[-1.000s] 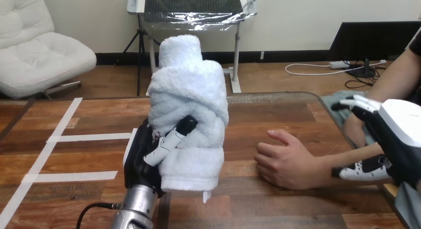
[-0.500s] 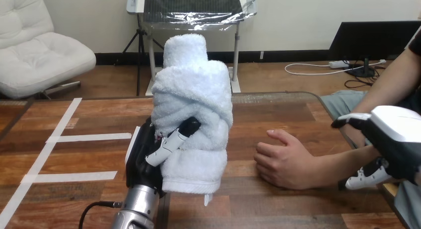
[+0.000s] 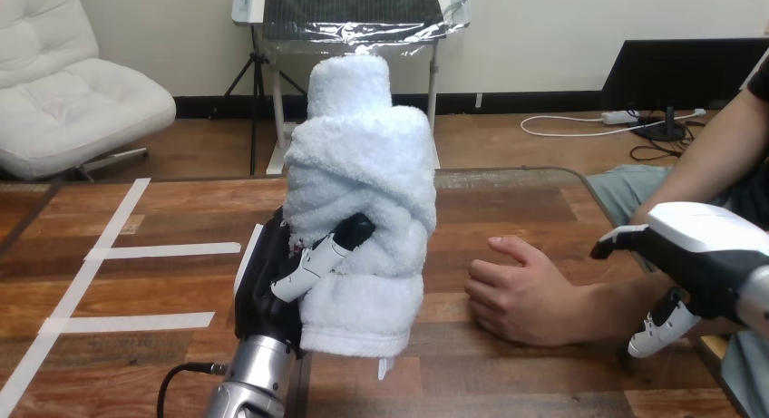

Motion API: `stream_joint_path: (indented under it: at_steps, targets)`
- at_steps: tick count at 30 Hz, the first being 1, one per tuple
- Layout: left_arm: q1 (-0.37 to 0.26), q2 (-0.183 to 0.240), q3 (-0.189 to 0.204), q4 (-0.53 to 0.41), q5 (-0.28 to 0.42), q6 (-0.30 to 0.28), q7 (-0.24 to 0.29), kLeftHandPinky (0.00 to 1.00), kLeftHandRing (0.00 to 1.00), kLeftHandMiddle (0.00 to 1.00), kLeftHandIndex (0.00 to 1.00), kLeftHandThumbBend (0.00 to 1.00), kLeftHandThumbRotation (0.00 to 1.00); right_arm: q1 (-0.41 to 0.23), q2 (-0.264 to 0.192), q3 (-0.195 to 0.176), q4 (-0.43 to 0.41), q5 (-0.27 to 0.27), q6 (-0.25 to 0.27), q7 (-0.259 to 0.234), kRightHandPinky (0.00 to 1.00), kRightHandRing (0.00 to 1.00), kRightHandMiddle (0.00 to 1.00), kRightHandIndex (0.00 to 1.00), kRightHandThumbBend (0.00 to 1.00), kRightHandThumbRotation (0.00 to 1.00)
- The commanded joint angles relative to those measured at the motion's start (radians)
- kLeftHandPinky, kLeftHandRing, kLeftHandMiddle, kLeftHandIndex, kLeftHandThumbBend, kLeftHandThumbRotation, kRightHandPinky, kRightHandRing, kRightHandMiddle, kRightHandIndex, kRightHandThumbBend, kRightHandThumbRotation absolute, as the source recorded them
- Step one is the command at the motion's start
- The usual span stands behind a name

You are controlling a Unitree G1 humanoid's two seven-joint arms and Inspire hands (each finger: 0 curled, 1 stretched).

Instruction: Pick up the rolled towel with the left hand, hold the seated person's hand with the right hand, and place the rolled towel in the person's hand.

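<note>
Left hand (image 3: 268, 291) is clasping the upright rolled towel (image 3: 363, 182) above the table's (image 3: 508, 209) near edge; right hand (image 3: 716, 250), fingers spread, is straddling the person's forearm (image 3: 603, 305) at the right edge

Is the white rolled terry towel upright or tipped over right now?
Upright. The white rolled terry towel stands on end, narrow core on top, the left hand curled round its lower half.

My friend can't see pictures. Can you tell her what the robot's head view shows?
The robot's left hand holds a white rolled towel upright over the wooden table. To its right the person's hand rests on the table, and the robot's open right hand is over that person's forearm.
</note>
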Motion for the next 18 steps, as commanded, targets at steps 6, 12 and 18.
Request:
stream_joint_path:
  at_steps: [6, 12, 18]
  targets:
    - [-0.03, -0.098, -0.006, -0.075, -0.019, -0.01, -0.012, 0.23, 0.29, 0.35, 0.44, 0.81, 0.1, -0.149, -0.052, 0.081, 0.09, -0.031, -0.028, 0.047, 0.85, 0.91, 0.91, 0.85, 0.82, 0.0]
    - [-0.027, -0.097, -0.004, -0.079, -0.021, -0.007, -0.01, 0.23, 0.29, 0.35, 0.44, 0.82, 0.11, -0.189, -0.053, 0.12, 0.145, -0.046, -0.041, 0.061, 0.87, 0.91, 0.92, 0.86, 0.81, 0.01]
    - [-0.024, -0.098, -0.003, -0.081, -0.027, -0.008, -0.012, 0.23, 0.28, 0.35, 0.44, 0.82, 0.11, -0.219, -0.053, 0.149, 0.2, -0.058, -0.065, 0.055, 0.87, 0.92, 0.92, 0.87, 0.8, 0.02]
